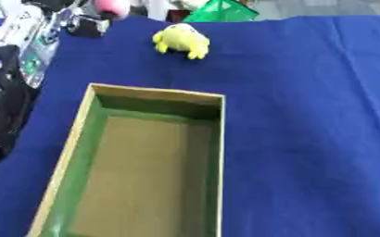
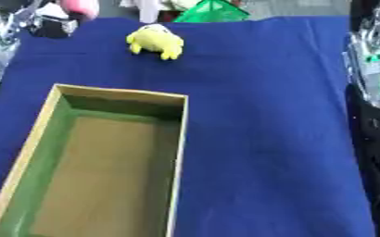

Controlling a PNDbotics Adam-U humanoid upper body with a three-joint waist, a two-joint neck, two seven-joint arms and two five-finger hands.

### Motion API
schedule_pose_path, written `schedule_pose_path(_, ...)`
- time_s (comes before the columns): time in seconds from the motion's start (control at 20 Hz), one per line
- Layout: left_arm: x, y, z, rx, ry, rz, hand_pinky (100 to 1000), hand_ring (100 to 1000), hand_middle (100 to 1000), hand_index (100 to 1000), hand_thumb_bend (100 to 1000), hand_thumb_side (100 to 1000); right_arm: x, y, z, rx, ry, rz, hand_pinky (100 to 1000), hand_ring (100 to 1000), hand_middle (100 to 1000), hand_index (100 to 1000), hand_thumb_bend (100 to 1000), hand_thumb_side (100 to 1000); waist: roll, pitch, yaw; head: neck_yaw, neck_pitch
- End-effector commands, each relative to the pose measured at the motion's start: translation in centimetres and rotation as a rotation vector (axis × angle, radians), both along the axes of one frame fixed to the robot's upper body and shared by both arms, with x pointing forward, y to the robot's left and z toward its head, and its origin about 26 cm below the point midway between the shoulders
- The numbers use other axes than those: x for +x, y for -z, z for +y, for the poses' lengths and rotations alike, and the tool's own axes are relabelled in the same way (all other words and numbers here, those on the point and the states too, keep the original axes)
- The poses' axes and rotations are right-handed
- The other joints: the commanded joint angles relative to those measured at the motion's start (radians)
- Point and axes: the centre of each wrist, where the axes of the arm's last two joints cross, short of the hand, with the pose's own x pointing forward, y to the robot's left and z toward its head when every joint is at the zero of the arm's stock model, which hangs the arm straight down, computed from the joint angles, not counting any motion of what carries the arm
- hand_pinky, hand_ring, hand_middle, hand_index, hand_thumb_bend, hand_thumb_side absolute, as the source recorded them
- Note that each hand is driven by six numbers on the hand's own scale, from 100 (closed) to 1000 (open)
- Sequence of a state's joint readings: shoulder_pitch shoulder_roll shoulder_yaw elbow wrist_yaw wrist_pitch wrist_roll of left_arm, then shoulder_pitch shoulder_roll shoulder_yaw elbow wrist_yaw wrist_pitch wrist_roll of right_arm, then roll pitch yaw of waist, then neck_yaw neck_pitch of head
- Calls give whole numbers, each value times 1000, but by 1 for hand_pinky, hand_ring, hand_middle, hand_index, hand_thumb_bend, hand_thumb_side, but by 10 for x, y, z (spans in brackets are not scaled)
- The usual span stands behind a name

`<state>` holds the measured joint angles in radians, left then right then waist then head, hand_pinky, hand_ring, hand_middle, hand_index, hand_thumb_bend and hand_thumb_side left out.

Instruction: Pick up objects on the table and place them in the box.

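Box: open rectangular cardboard box (image 1: pixel 79 134) with tan rim and green inner walls; lies on the blue tablecloth (image 1: pixel 307 139), near the lower left; nothing visible inside
Toy: small yellow plush toy (image 1: pixel 181 40); on the cloth beyond the box's far end, apart from it
Left arm (image 1: pixel 15 69): along the left edge; hand state cannot be told
Right arm (image 2: pixel 376 92): along the right edge; hand state cannot be told
Far edge: green pyramid-shaped object (image 2: pixel 213 11); pink rounded object (image 1: pixel 112 7)

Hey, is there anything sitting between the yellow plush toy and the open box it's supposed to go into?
Nothing visible. The yellow plush toy lies on the blue cloth just beyond the box's far wall, with only bare cloth between them. The box is open-topped and looks empty.
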<state>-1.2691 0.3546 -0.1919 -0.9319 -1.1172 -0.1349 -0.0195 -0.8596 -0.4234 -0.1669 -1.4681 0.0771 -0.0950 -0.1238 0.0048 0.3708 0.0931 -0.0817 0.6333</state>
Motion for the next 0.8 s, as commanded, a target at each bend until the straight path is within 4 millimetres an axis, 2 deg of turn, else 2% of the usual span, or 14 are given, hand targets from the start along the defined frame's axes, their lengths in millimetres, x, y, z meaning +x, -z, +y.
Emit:
schedule_pose_path(0.05,-17,-25,-4,26,67,-63,403,492,549,719,232,100,-7,-10,-2,-5,12,-39,750,912,664,844,766,1000,1,-41,9,-18,25)
schedule_pose_path(0.25,-37,-28,-16,15,162,-62,397,483,535,714,201,100,-8,-5,-4,-1,23,-30,750,912,665,844,762,1000,1,-57,33,-35,44)
schedule_pose_path(0.55,-75,-22,-24,-15,304,-54,391,475,524,705,174,100,-10,-1,-6,4,32,-25,750,912,666,844,759,1000,5,-71,57,-56,54)
schedule_pose_path(0.8,-112,-30,-33,78,429,-61,400,490,543,706,193,100,-12,2,-7,0,41,-16,750,912,666,844,758,1000,15,-81,70,-65,64)
